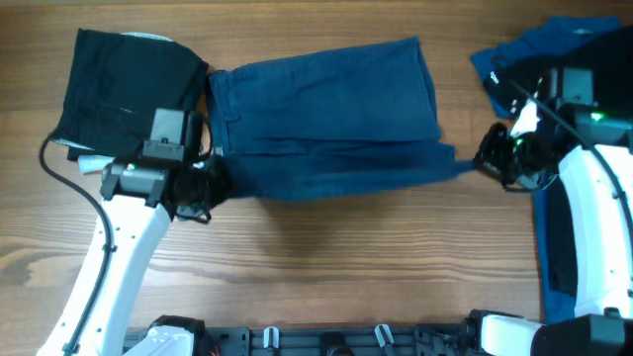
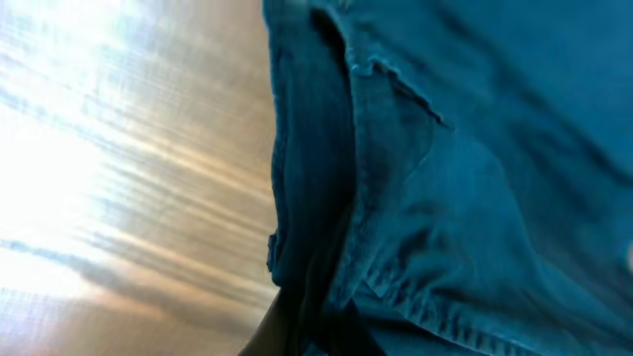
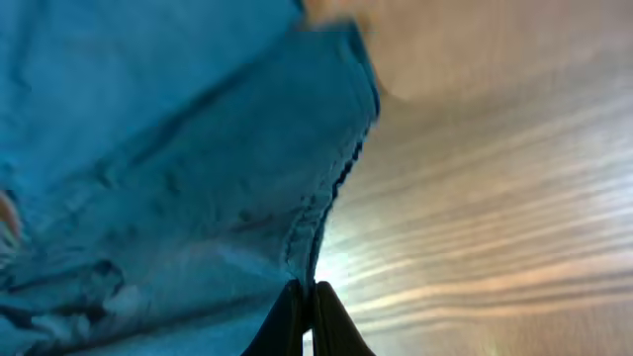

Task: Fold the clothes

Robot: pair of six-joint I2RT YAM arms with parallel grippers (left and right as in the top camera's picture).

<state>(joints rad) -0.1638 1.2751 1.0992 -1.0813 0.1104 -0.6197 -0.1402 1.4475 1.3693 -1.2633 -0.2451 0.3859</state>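
Observation:
A dark navy blue garment [image 1: 326, 114] lies across the middle of the wooden table, folded lengthwise. My left gripper [image 1: 213, 183] is shut on its lower left corner, where seams and cloth folds [image 2: 415, 198] fill the left wrist view. At the garment's lower right corner my right gripper [image 1: 485, 156] is shut on the hem edge [image 3: 326, 213], pinched between the dark fingertips [image 3: 331, 316]. A black garment [image 1: 124, 84] lies folded at the far left. A brighter blue garment [image 1: 534, 54] lies bunched at the far right, partly under the right arm.
The wooden table [image 1: 336, 267] runs bare toward the front edge, where a black rail with mounts [image 1: 326, 341] stands. A black cable [image 1: 69, 168] loops by the left arm. Both white arms reach in from the front corners.

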